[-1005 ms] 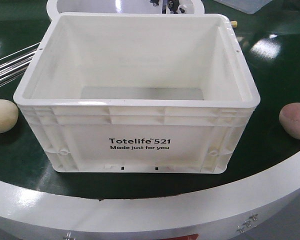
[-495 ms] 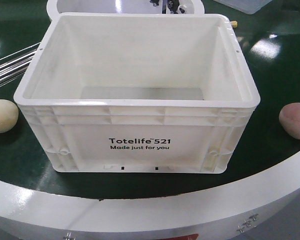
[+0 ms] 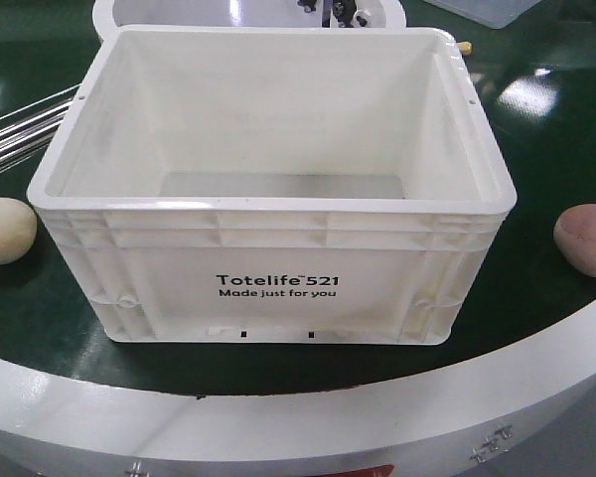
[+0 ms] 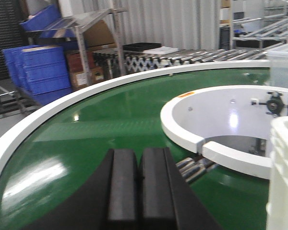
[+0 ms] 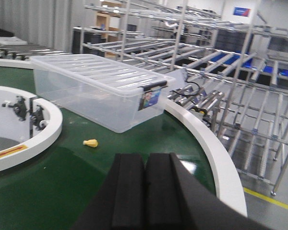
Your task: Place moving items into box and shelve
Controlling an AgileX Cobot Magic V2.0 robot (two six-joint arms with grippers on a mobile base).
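The curved green conveyor belt (image 3: 536,119) fills most of what I see, edged on the near side by a broad white outer rim (image 3: 278,417) and on the far side by a white inner ring (image 4: 216,148). On the belt, in the middle and close to the near rim, stands the white Totelife 521 crate (image 3: 278,288), upright and open-topped, its printed side facing near. My left wrist camera catches only a ribbed corner of it at the right edge.

Farther along the belt, my right wrist camera shows a clear lidded storage tub (image 5: 96,91) lying near the outer rim. Off the belt, a stack of blue bins (image 4: 38,69) sits beside a metal rack.

The cream lump (image 3: 5,231) rests on the belt left of the crate, near it but not touching. The pinkish-brown lump (image 3: 586,238) rests on the right, likewise apart.

My left gripper (image 4: 139,165) is clenched, pads pressed together on nothing, above bare belt. My right gripper (image 5: 145,177) is clenched the same way.

A small yellow piece (image 5: 90,143) lies between tub and inner ring.
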